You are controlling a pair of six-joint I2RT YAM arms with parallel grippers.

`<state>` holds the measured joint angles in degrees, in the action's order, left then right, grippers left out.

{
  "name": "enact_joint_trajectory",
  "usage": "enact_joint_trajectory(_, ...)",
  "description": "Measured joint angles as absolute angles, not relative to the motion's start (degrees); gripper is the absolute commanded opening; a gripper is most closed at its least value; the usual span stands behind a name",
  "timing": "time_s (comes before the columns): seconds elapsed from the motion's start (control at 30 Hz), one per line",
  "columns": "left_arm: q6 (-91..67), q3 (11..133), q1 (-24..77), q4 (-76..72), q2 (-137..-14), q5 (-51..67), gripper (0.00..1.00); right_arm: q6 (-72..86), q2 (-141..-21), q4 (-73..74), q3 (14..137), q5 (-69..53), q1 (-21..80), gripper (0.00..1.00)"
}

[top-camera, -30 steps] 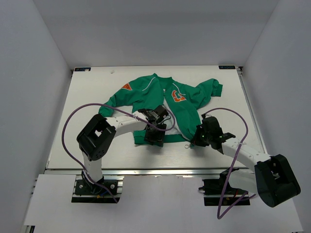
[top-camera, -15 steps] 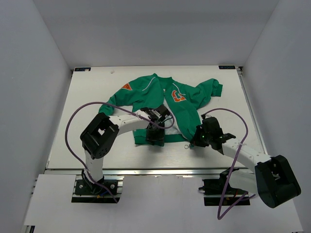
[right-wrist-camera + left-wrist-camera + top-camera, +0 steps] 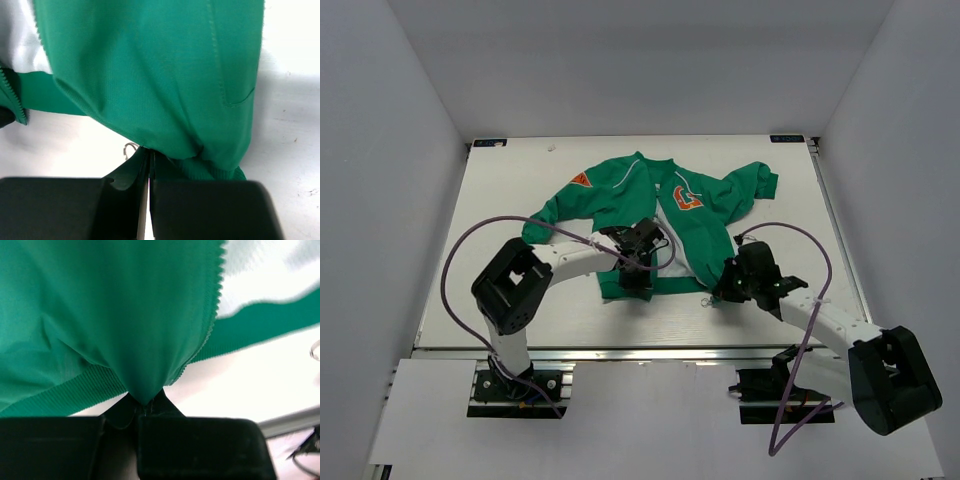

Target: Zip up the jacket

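Locate the jacket (image 3: 705, 222) at the middle of the worktop (image 3: 520, 170). Note the collar away from the arm bases, the hem nearest them, and the front open with pale lining exposed between the two panels.

Treat as light, soft and limp. Expect no stiffness, and expect folds and drag wherever pulled. Rely on the ribbed hem for the firmest purchase; avoid the smooth panel cloth, likely to slip and bunch. Handle without fear of breakage, but avoid wrenching the zip teeth (image 3: 218, 290).

Take hold at the hem, one side of the opening each. Note the left tool (image 3: 634, 277) pressed together on a peak of green cloth at the hem of the panel on its own side. Note the right tool (image 3: 725, 286) likewise pinching the lower edge of the opposite panel, near its inner corner. Find the small metal ring (image 3: 130, 147) just beside the right tool; judge it the zip pull, not yet gripped.

Count as follows:
- one jacket
- two sleeves
- one orange chest logo (image 3: 687, 197)
- one orange sleeve patch (image 3: 581, 179)
- one metal ring
- two tools, both clamped on cloth
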<state>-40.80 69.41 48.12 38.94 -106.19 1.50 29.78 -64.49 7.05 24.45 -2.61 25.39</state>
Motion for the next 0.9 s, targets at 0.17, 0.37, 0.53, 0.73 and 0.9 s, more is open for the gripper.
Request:
enact_joint_trajectory(0.17, -36.32, 66.28, 48.12, 35.33, -98.00, 3.51, 0.00, 23.90, -59.13, 5.26, 24.43, -9.39, 25.17, 0.00)
enact_joint_trajectory(0.37, -33.32, 65.73, 48.12, 27.86, -88.38, 7.46, 0.00, 20.01, -53.58, -2.15, 24.45, -20.60, 25.15, 0.00)
enact_joint_trajectory(0.53, -32.67, 63.68, 48.12, 23.18, -85.41, 9.28, 0.02, 19.73, -55.53, -6.31, 24.45, -26.33, 25.15, 0.00)
enact_joint_trajectory(0.73, -32.36, 63.22, 48.12, 23.59, -85.69, 9.26, 0.04, 20.51, -63.53, -7.97, 24.67, -27.55, 25.15, 0.00)
enact_joint_trajectory(0.9, -32.73, 61.91, 48.12, 23.90, -85.71, 9.06, 0.00, 21.23, -66.30, -8.47, 24.58, -27.88, 25.15, 0.00)
